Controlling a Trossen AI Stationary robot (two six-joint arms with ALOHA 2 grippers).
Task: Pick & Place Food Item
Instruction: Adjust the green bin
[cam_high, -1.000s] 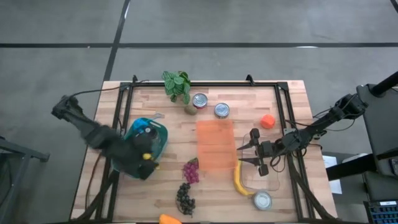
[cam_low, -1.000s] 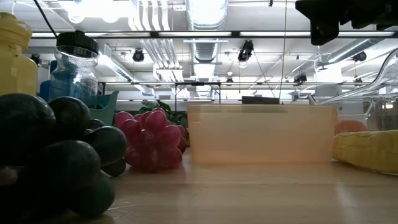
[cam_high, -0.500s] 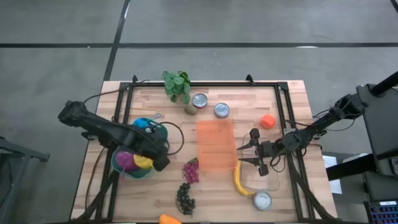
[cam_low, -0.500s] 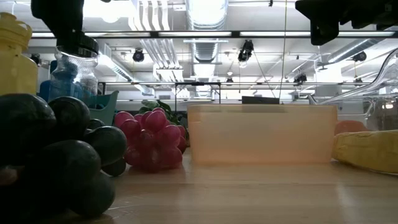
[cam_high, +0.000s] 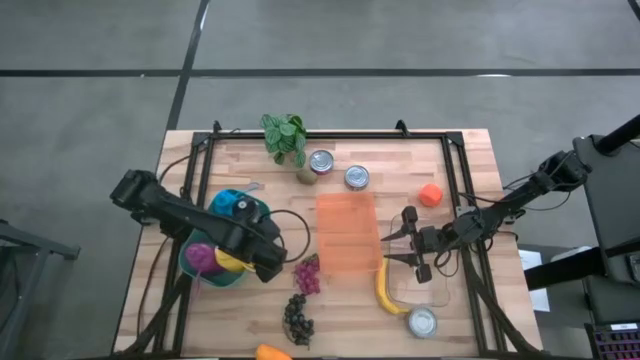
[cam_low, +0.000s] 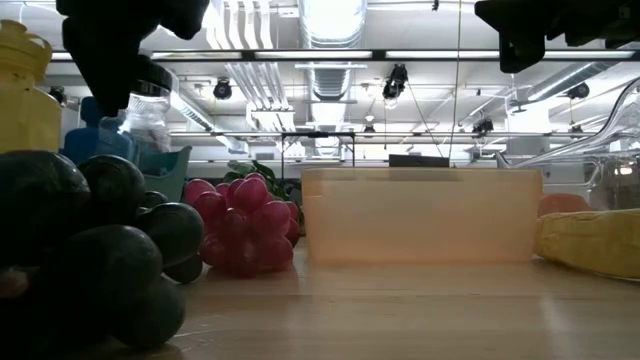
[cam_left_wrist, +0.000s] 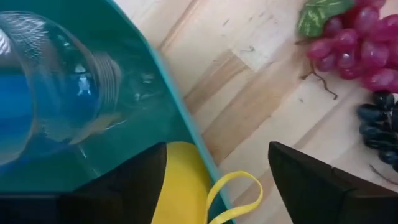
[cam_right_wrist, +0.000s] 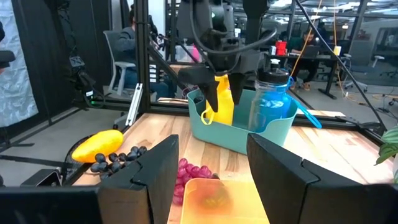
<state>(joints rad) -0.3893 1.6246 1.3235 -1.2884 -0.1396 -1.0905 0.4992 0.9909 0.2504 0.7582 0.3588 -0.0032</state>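
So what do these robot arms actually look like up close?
Both arms are dark, jointed and slim. The left gripper and right gripper each end in two flat, black, tapering fingers. Black cables loop alongside them.

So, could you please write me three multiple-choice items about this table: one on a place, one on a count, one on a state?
1. Where do the red grapes lie?
A. in the teal basket
B. on the table, by a corner of the orange container
C. next to the plant

2. How many cans stand near the plant?
A. one
B. two
C. four

3. What is the left end effector doing?
A. open, over the rim of the teal basket
B. shut on the grapes
C. shut on a can

Key: 1 B, the high view shows them there. 2 B, two lids show beside the leaves. 3 A, its wrist view shows the fingers wide apart. The right end effector waits open near the banana.
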